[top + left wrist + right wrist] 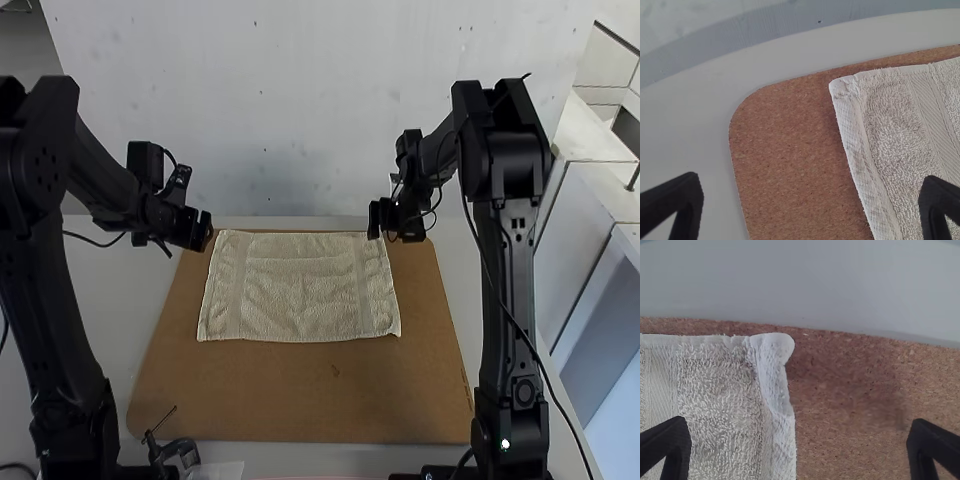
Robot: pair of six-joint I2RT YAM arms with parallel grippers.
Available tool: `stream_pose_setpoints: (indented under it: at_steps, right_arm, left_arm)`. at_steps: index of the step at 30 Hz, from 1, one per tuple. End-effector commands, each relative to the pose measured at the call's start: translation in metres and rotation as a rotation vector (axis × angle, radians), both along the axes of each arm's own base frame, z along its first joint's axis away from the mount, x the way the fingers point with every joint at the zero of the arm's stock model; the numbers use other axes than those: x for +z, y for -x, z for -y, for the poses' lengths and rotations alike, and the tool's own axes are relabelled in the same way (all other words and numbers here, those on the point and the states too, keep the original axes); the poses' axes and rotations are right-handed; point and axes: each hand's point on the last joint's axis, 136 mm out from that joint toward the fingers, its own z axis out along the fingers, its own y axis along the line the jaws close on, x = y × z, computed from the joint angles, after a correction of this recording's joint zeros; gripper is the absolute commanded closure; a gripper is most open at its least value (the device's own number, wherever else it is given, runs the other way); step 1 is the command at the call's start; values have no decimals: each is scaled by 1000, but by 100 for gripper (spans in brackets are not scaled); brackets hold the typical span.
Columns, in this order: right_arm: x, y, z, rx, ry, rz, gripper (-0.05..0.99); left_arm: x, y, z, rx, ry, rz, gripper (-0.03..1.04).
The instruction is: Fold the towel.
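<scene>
Had fingers apart on both left gripper point(811, 187) and right gripper point(799, 429), holding nothing, near eleven o'clock corner point(842, 87) and one o'clock corner point(772, 347) of towel point(300, 285). Found towel spread on brown board point(330, 390), toward twelve o'clock. Seemed to be preparing first fold; needed next to pinch both corners, then carry evenly toward six o'clock.

The left arm point(42, 310) and right arm point(493, 300) are black, with chunky, round-edged joint housings and long, straight links. A thin black cable point(513, 318) loops down the right one, which bears a small greenish light point(505, 444) low on its near housing. Dark, blunt-tipped fingers point(684, 197) finish the left gripper point(203, 231).
</scene>
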Motion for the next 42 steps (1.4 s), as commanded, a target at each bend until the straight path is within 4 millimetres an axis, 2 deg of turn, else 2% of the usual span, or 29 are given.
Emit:
stream_pose_setpoints:
  at_steps: [1,3,8,18,21,25,28,34,36,37,42]
  right_arm:
    - [9,-9,-10,6,-12,28,3]
    - [6,-9,-10,2,-13,24,3]
    - [-1,-8,-12,4,-12,11,13]
    - [-4,-18,-25,14,-21,34,14]
    - [-7,-20,-27,15,-15,35,20]
    - [-8,-21,-22,4,-4,39,40]
    - [-11,-19,-20,2,4,35,44]
    - [-11,-21,-19,-1,13,56,73]
    - [-11,-23,-19,-2,12,70,88]
    - [-10,-24,-20,-1,12,77,91]
    - [-9,-21,-20,2,13,76,91]
  left_arm:
    - [16,-17,-1,-12,1,52,5]
    - [16,-18,-1,-12,1,52,5]
    - [14,-19,-1,-12,0,55,5]
    - [11,-19,-4,-8,-2,51,5]
    - [9,-19,-5,-8,-2,49,5]
    - [4,-19,-6,-10,5,41,5]
    - [5,-19,-8,-9,8,41,5]
    - [3,-19,-10,-5,9,38,5]
    - [2,-19,-11,-2,10,38,5]
    - [3,-19,-11,-4,12,40,5]
    - [1,-20,-9,-9,12,39,5]
